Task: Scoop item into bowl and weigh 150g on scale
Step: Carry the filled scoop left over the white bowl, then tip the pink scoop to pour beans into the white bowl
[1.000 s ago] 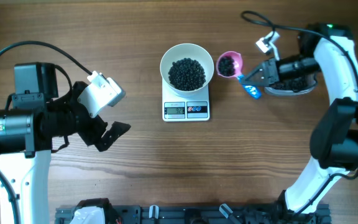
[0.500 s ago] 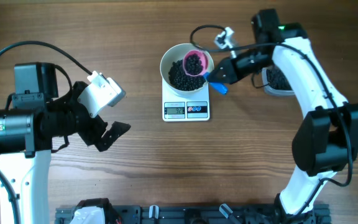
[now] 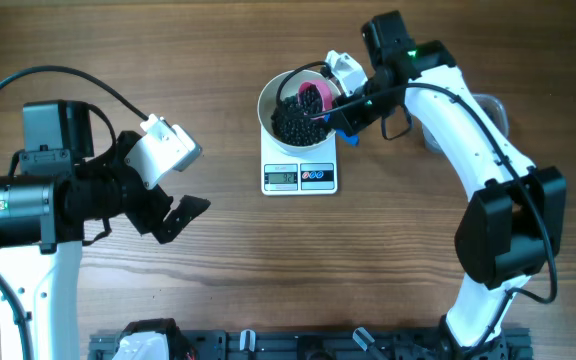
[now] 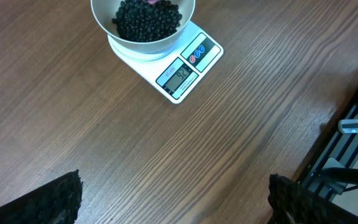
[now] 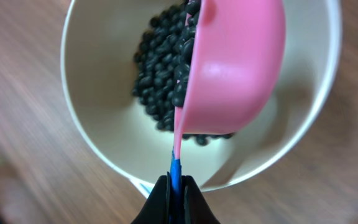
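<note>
The right jaws are clenched on the thin blue handle (image 5: 176,173) of a pink scoop (image 5: 235,62), the two dark tips pressed flat against either side of it in the right wrist view. The scoop is tipped on its side inside the bowl (image 5: 104,143), its open mouth turned toward the beans (image 5: 160,68), with grains crowding its lip and running into the heap below. From overhead the scoop (image 3: 311,97) sits over the bowl's right half, above the dark heap (image 3: 290,120), and the right arm (image 3: 448,110) reaches in from the right in a long bend. The bowl (image 3: 273,88) stands on the scale (image 3: 299,177), covering its platform, so that only the front strip with the display and three round buttons shows. Behind the right arm, a clear tub (image 3: 492,108) is partly hidden; it holds dark beans too. The left jaws are released and wide apart: in the left wrist view, one dark fingertip (image 4: 55,199) sits in each lower corner with bare wood between them, grasping nothing. They hang over the surface (image 3: 268,270), well apart from the scale (image 4: 179,74) and from the bowl (image 4: 143,46) of beans (image 4: 145,18), which lie near that view's top edge. The left arm (image 3: 68,200) stands at the left side.
</note>
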Controlling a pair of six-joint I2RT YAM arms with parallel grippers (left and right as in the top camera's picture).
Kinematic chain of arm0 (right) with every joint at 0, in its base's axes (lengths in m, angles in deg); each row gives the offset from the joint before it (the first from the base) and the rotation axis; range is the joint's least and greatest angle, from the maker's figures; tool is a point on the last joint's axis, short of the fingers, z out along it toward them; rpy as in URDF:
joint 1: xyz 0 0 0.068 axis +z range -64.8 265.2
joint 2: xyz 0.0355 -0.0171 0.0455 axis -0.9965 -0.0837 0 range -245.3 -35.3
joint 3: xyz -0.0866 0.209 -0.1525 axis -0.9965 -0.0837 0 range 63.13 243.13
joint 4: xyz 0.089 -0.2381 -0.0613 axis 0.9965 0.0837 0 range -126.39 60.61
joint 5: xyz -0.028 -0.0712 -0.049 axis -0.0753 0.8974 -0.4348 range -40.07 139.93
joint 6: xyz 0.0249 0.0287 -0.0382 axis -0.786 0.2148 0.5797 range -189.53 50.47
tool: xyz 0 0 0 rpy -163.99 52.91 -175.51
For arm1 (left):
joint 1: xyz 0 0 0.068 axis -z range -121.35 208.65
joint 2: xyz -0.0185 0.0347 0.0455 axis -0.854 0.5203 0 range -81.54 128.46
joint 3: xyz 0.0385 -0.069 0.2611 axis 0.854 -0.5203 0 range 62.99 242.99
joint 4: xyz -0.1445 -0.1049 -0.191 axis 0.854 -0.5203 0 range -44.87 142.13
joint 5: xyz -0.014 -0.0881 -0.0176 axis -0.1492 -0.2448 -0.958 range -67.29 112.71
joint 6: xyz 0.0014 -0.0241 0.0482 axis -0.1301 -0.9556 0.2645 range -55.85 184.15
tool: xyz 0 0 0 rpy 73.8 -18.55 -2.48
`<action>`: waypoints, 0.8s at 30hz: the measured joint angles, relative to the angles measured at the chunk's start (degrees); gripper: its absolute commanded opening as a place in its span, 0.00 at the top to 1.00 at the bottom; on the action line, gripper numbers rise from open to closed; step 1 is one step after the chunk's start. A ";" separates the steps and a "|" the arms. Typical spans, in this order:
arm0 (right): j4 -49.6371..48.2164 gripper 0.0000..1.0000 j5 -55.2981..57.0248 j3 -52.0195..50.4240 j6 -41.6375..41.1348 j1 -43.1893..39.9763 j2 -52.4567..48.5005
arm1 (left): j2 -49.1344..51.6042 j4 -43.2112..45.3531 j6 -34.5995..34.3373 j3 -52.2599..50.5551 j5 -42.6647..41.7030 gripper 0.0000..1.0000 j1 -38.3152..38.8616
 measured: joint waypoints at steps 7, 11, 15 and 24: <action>1.42 0.96 11.96 5.38 1.38 5.27 0.11 | 0.00 0.00 0.00 0.00 0.00 0.00 0.00; 2.05 0.96 16.48 5.38 1.60 7.54 0.11 | 0.00 0.00 0.00 0.00 -0.02 0.00 0.00; 2.05 0.96 23.76 5.38 1.79 9.49 0.11 | 0.00 0.00 0.00 0.00 0.00 0.00 0.00; 2.05 0.96 28.00 5.38 2.27 10.36 0.11 | 0.00 0.00 0.00 0.00 0.00 0.00 0.00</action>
